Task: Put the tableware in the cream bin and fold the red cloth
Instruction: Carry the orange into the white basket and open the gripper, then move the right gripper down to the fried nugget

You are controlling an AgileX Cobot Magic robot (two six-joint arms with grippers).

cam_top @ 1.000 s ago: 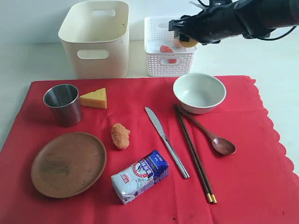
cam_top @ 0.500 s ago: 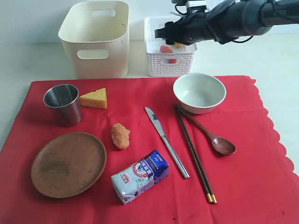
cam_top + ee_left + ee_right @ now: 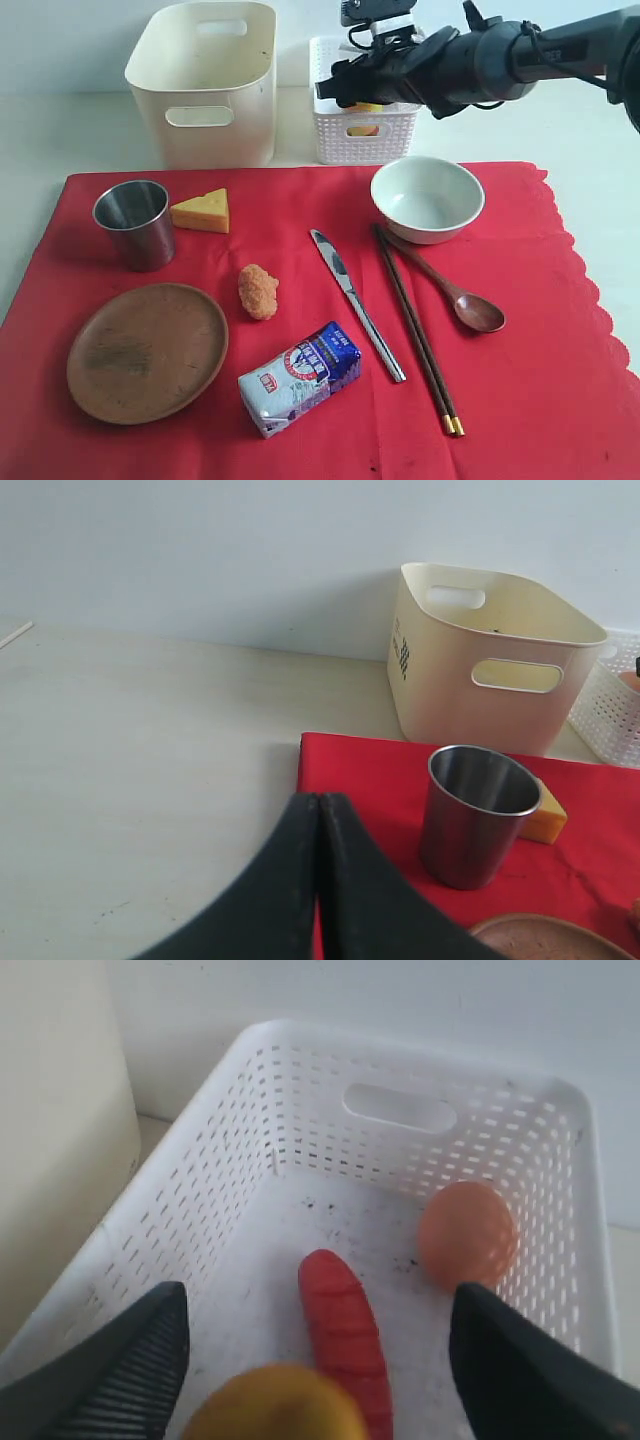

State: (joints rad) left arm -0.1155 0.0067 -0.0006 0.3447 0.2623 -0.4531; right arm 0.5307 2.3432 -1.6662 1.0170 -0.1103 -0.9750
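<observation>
On the red cloth (image 3: 540, 380) lie the steel cup (image 3: 133, 222), wooden plate (image 3: 147, 350), knife (image 3: 355, 302), chopsticks (image 3: 415, 330), dark spoon (image 3: 455, 292) and pale bowl (image 3: 427, 198). The cream bin (image 3: 205, 80) stands behind the cloth at the left. My right gripper (image 3: 335, 88) hovers over the white basket, jaws wide open (image 3: 318, 1295), gripping nothing. My left gripper (image 3: 318, 800) is shut and empty, high beside the cloth's corner (image 3: 360, 770), near the cup (image 3: 478, 815) and bin (image 3: 490, 655). It is out of the exterior view.
The white lattice basket (image 3: 362, 140) holds a sausage (image 3: 345, 1335), an egg (image 3: 466, 1232) and a lemon (image 3: 275, 1405) lying loose between the right jaws. Cheese (image 3: 201, 211), a nugget (image 3: 258, 291) and a milk packet (image 3: 300, 377) lie on the cloth.
My right arm swung left over the basket. It carried the lemon a second ago; now its jaws are open and the lemon is free in the basket.
</observation>
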